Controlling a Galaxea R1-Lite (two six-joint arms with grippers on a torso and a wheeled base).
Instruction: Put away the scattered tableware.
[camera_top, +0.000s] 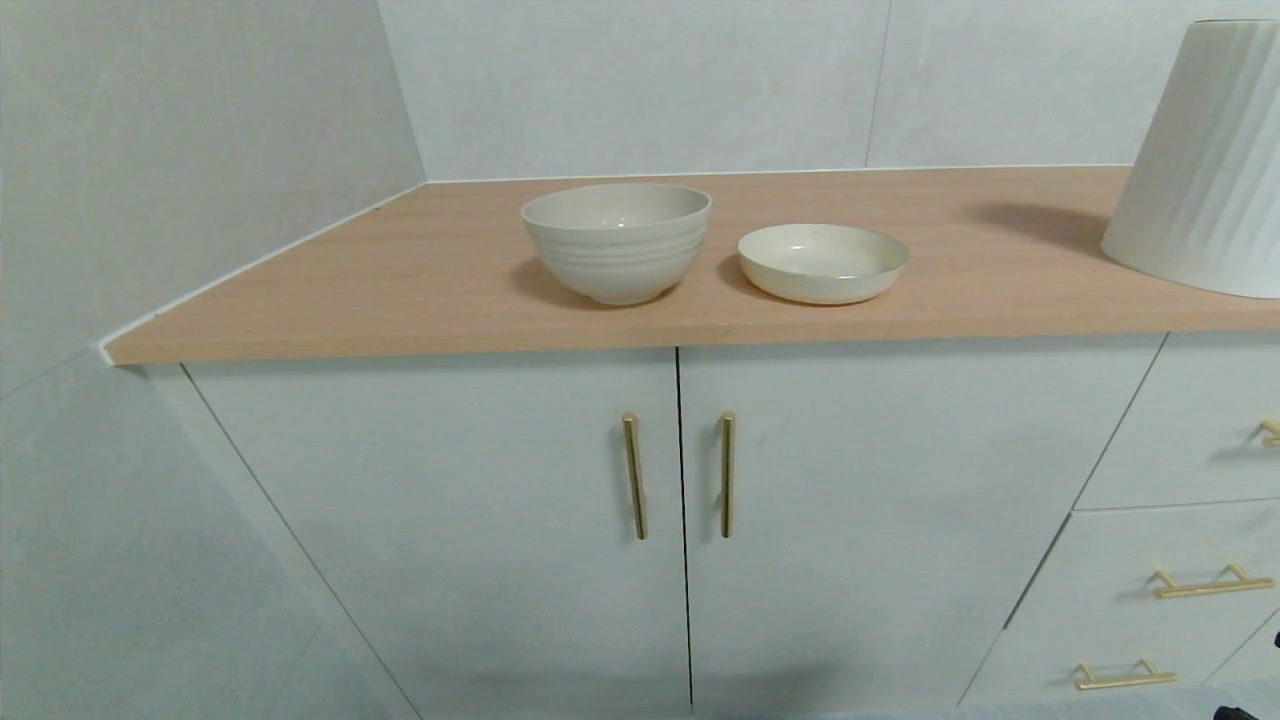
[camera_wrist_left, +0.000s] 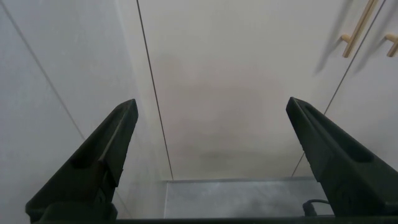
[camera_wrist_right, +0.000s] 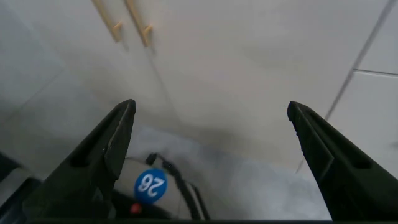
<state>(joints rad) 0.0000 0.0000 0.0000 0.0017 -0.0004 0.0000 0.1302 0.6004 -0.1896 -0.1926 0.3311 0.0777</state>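
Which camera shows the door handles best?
The head view: both handles show whole, side by side on the doors. Each wrist view catches just cut-off pieces of them at its edge.

A deep cream bowl (camera_top: 616, 240) with ribbed sides is sitting upright on the wooden bench (camera_top: 400, 290). A shallow cream dish (camera_top: 822, 262) is sitting just beside it, not touching.
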